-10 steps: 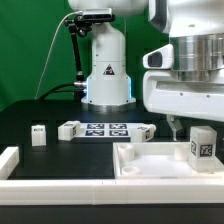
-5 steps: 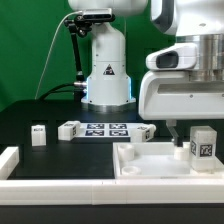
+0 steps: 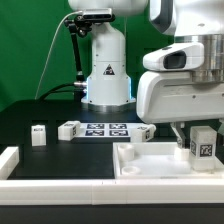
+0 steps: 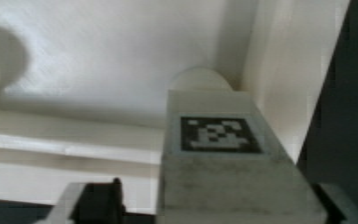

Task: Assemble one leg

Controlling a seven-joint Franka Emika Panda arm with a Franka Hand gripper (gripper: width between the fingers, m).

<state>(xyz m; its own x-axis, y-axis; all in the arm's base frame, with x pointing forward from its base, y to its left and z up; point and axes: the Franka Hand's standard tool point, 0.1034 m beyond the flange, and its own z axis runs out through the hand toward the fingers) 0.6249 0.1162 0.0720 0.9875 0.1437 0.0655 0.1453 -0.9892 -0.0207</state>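
Note:
A small white leg (image 3: 203, 143) with a black-and-white tag stands upright in the tray-like part (image 3: 150, 163), in its corner on the exterior view's right. My gripper (image 3: 196, 134) hangs straight over it, with the leg between the jaws. One dark finger (image 3: 178, 129) shows beside the leg with a gap between them. In the wrist view the tagged leg (image 4: 220, 140) fills the middle between the fingers of my gripper (image 4: 215, 203). One finger (image 4: 99, 202) stands clear of the leg's side. The other finger is barely in view at the edge.
The marker board (image 3: 105, 129) lies at mid table. Three more small white tagged parts lie near it (image 3: 38, 134), (image 3: 69, 129), (image 3: 143, 130). A white piece (image 3: 8, 160) sits at the front on the exterior view's left. The arm's base (image 3: 105, 65) stands behind.
The gripper body has turned about its own axis. The leg stays in the tray corner, almost unmoved.

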